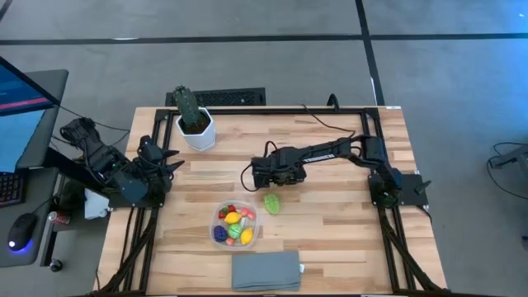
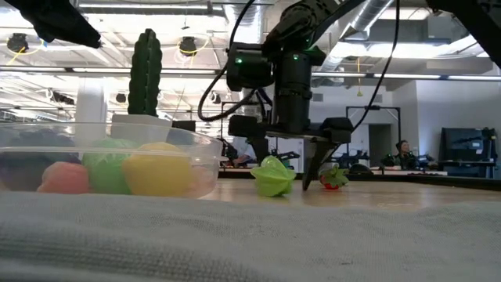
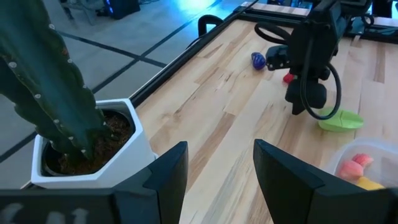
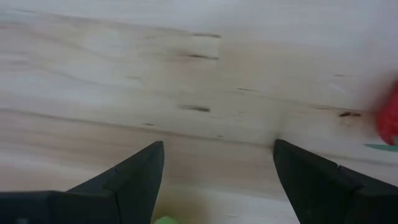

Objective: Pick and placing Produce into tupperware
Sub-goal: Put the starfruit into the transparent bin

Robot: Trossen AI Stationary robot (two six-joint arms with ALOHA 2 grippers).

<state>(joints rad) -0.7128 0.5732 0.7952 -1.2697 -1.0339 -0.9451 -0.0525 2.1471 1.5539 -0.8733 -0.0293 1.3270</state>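
Observation:
The clear tupperware [image 1: 235,224] sits near the table's front and holds several pieces of produce, red, yellow, green and purple. A green piece [image 1: 272,202] lies on the wood just to its right. My right gripper [image 1: 276,186] points down, open, just above the table on the far side of that piece [image 2: 272,177]. Its fingers [image 4: 138,171] have only bare wood between them. A red piece [image 2: 333,177] and a purple piece [image 3: 258,60] lie farther back. My left gripper [image 3: 217,168] stands open at the table's left edge, beside the cactus.
A green cactus in a white pot [image 1: 195,124] stands at the far left. A folded grey cloth [image 1: 266,271] lies at the front edge, below the tupperware. Bare wood stretches to the right of the green piece. A black frame borders the table.

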